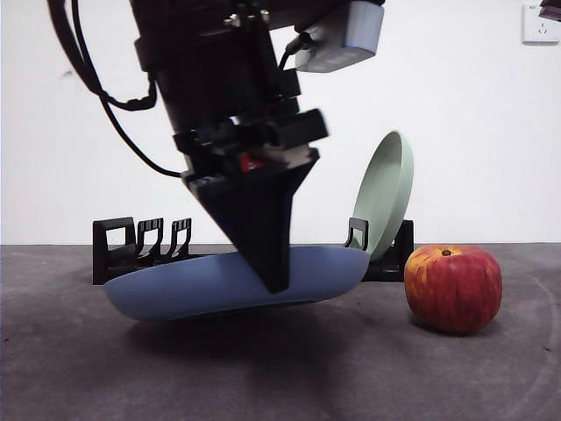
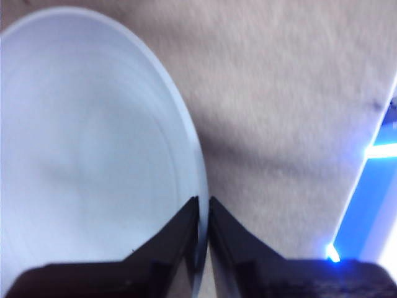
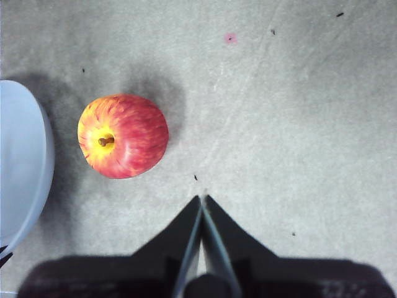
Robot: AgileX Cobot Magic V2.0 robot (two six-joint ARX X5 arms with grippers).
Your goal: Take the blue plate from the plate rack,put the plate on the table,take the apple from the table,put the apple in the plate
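Note:
The blue plate [image 1: 202, 285] hangs nearly level, low over the table [image 1: 263, 386], in front of the plate rack [image 1: 131, 250]. My left gripper [image 1: 276, 281] comes down from above and is shut on the plate's near rim. In the left wrist view the jaws of my left gripper [image 2: 203, 208] pinch the edge of the blue plate [image 2: 80, 155]. The apple [image 1: 453, 288] stands on the table to the right of the plate, apart from it. My right gripper [image 3: 202, 202] is shut and holds nothing, high above the table beside the apple [image 3: 123, 135]. The blue plate's edge [image 3: 22, 161] shows there too.
A pale green plate [image 1: 386, 189] leans upright in the rack's right end, behind the blue plate's right edge. A white wall stands behind the table, with a socket [image 1: 541, 24] at the top right.

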